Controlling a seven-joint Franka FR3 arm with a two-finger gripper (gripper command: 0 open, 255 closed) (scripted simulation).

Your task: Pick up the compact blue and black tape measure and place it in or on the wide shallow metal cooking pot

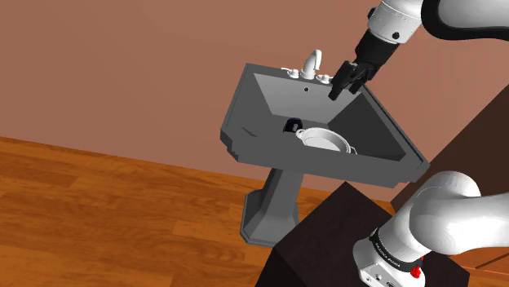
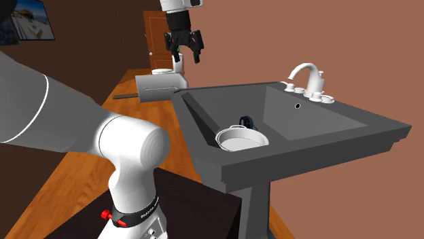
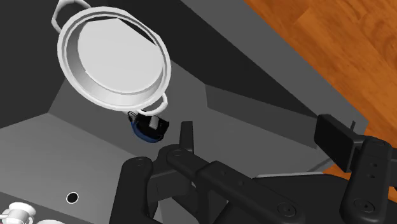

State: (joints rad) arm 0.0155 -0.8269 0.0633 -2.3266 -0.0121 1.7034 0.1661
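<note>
**Tape in the sink by the pot, gripper spread above**

Blue and black tape [image 3: 148, 127] down on the bottom of the grey sink [image 1: 245, 122]. Lies tight by the pot [image 3: 63, 57] at one loop handle [image 3: 162, 105]; touching it or just shy, cannot tell. Shows at the pot's left in the shoulder view, and half hidden behind the pot's far rim in the second exterior view.

Pot white, wide and shallow, upright on the sink bottom, with a second handle on the opposite side. White faucet [image 1: 312, 61] on the sink's back ledge, a small dark hole [image 3: 72, 197] in the sink wall below it.

Black gripper [image 1: 344, 86] up over the sink's rim, near the faucet in the shoulder view. Hangs well apart from tape and pot, pointing down toward them. Fingers [image 3: 337, 143] spread wide, clasping nothing, sink surface between them. White arm [image 1: 396, 20] reaching in from the shoulder view's upper right.

Sink on a grey pedestal [image 1: 269, 204], on a wood floor [image 1: 98, 212], against a reddish-brown wall [image 1: 122, 57]. Dark stand [image 1: 326, 236] just beside the pedestal.
</note>
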